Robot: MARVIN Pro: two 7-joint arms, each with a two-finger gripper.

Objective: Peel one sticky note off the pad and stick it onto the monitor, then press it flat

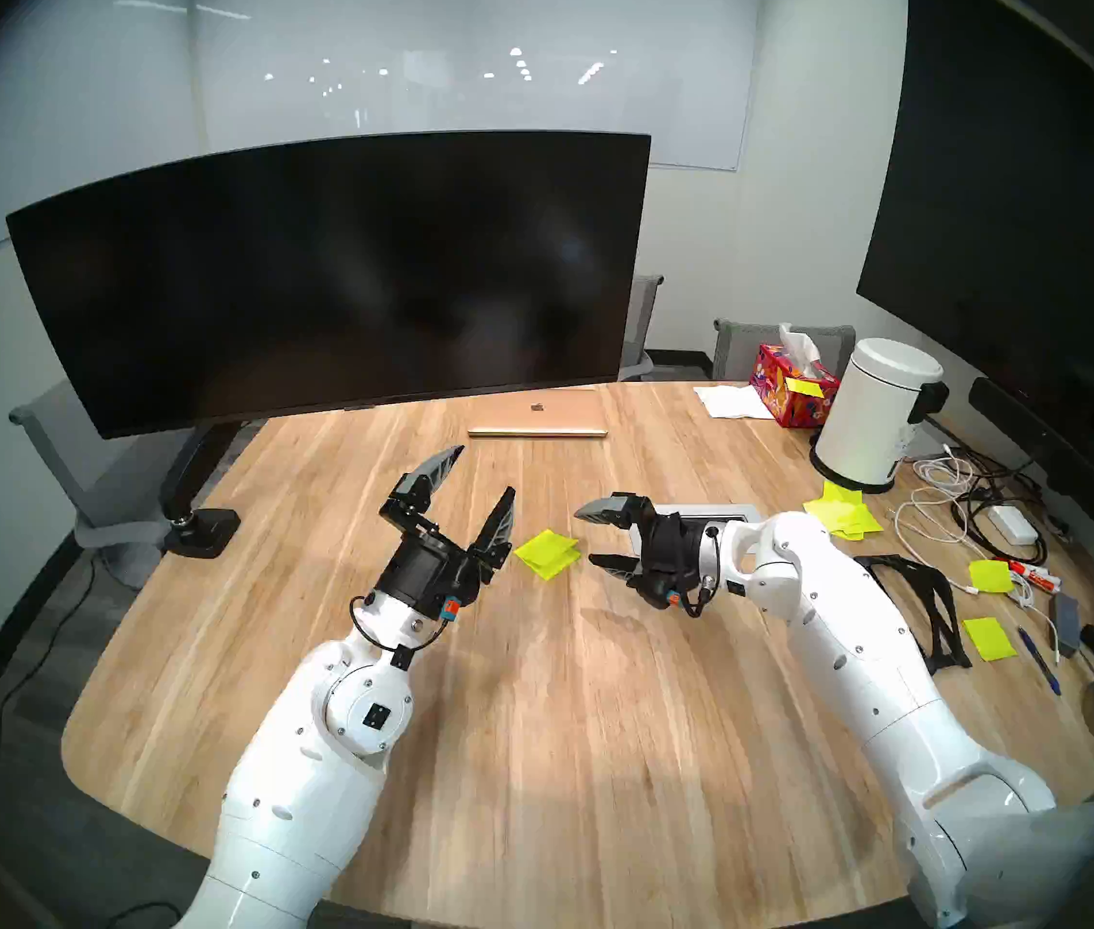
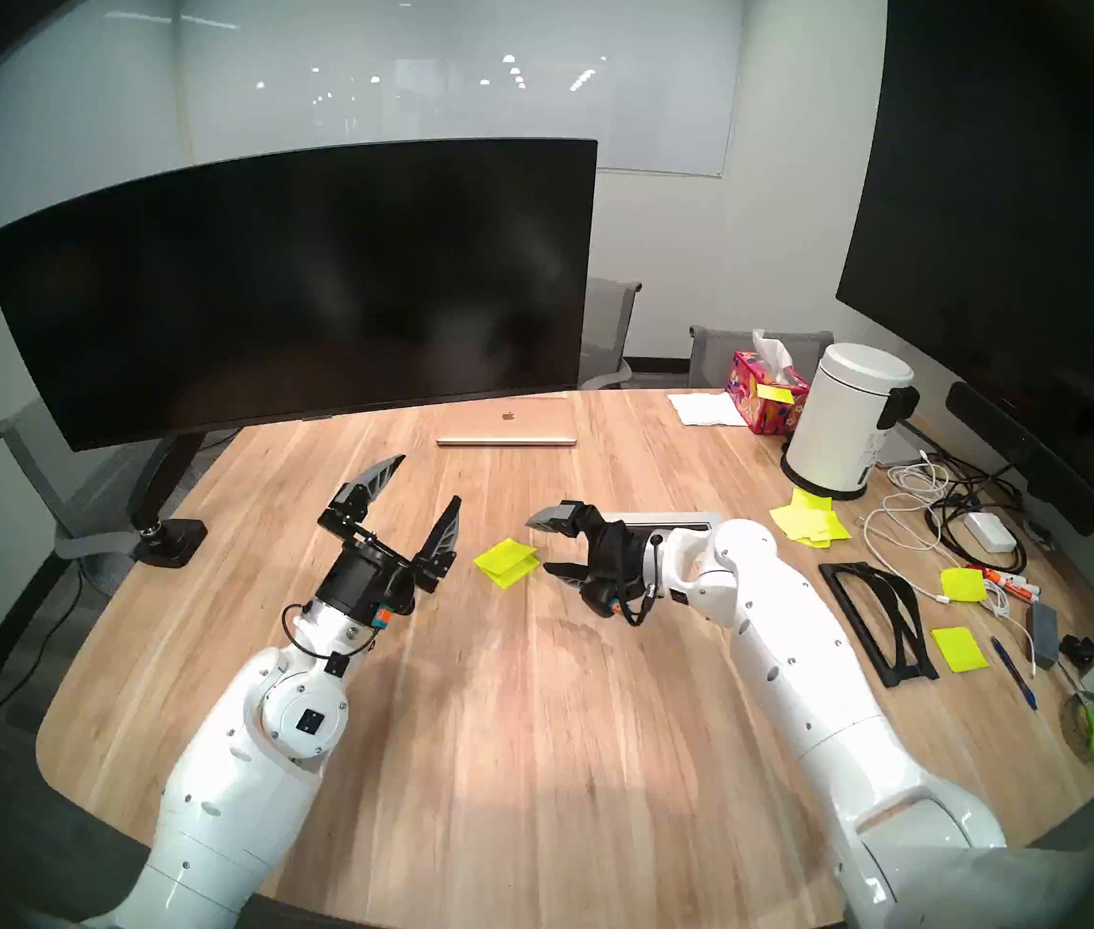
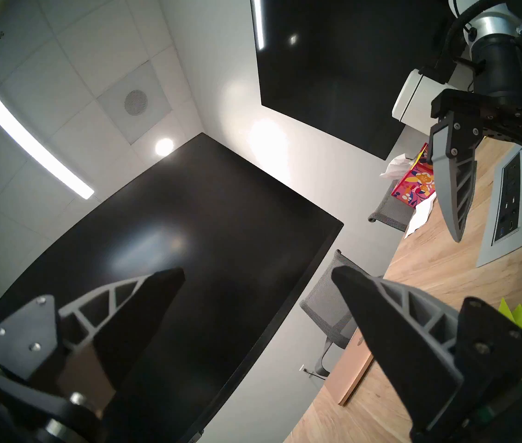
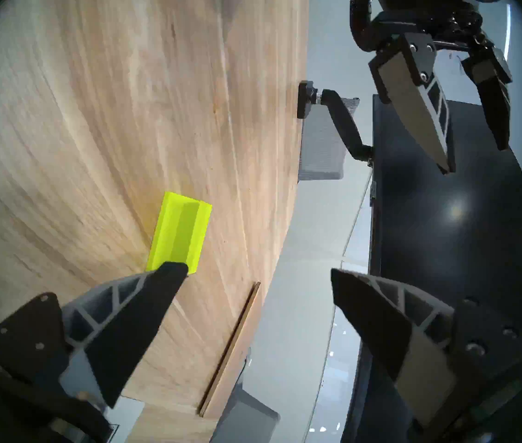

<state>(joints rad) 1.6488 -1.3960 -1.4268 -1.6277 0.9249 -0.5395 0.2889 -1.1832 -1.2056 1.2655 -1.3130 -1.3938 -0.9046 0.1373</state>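
The pad [image 1: 547,553] is a small neon yellow-green stack lying on the wooden table between my two grippers, and its top sheets look shifted and partly lifted. It also shows in the right wrist view [image 4: 179,233]. No single sticky note is held or stuck on the screen. The monitor [image 1: 329,284] is wide, curved and black, and stands behind on an arm mount [image 1: 185,485]. My left gripper [image 1: 485,470] is open and empty, raised just left of the pad and pointing at the monitor. My right gripper [image 1: 585,536] is open and empty, just right of the pad.
A closed gold laptop [image 1: 537,421] lies under the monitor's right end. At the right are a tissue box [image 1: 792,388], a white bin [image 1: 872,415], a heap of yellow notes [image 1: 842,515], cables [image 1: 959,505], loose yellow squares [image 1: 990,638] and a big flat screen [image 1: 1013,203].
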